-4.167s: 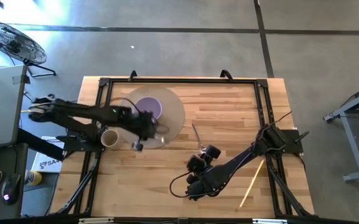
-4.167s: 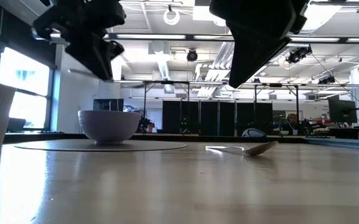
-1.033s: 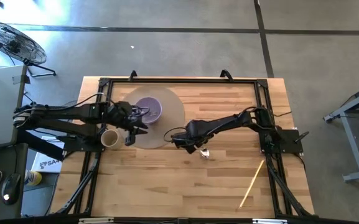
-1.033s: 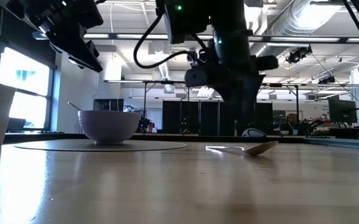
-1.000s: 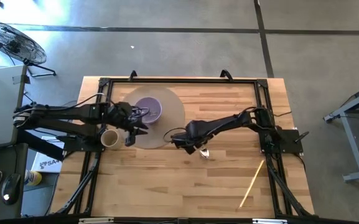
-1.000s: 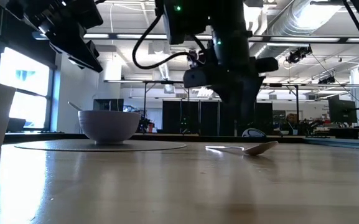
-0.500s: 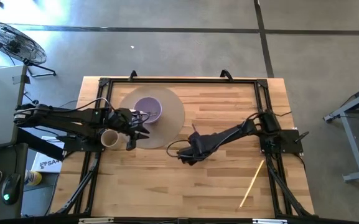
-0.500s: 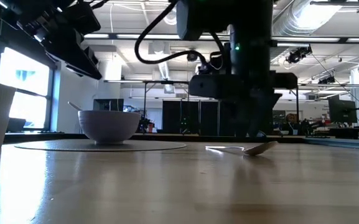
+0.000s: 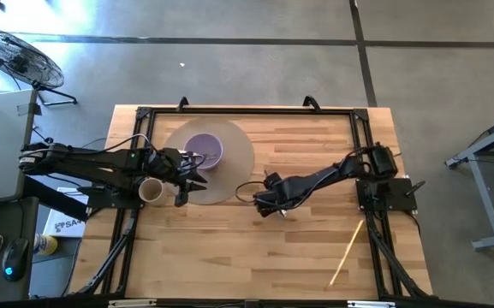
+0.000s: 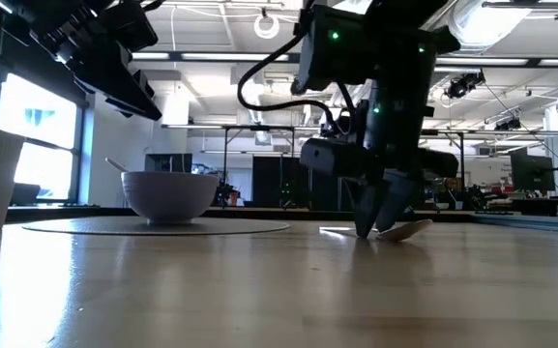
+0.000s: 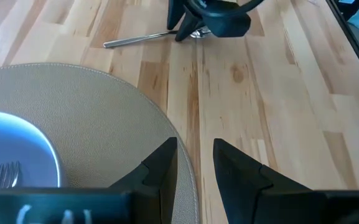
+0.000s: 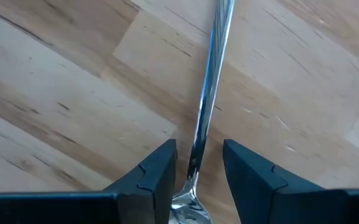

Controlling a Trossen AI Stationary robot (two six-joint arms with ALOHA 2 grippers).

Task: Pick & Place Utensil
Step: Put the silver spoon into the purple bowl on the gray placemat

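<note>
A metal spoon [image 12: 211,87] lies flat on the wooden table, its bowl end [image 10: 406,230] toward the near edge. My right gripper [image 12: 198,149] is open and points down at table height [image 10: 377,230]. Its fingers stand on either side of the spoon's handle, close to the bowl end. My left gripper [image 11: 195,149] is open and hovers over the near edge of the round placemat [image 9: 240,162]. A purple bowl [image 9: 204,151] sits on that mat with a fork [image 11: 5,175] in it.
A paper cup [image 9: 150,190] stands just left of the placemat, under the left arm. A yellow stick [image 9: 347,251] lies near the table's right near corner. Black frame rails [image 9: 247,111] run along the table's edges.
My right gripper has come down from well above the table to table height and turned, and its open fingers now straddle the spoon's handle. My left gripper has stayed in about the same place. The spoon has stayed where it was.
</note>
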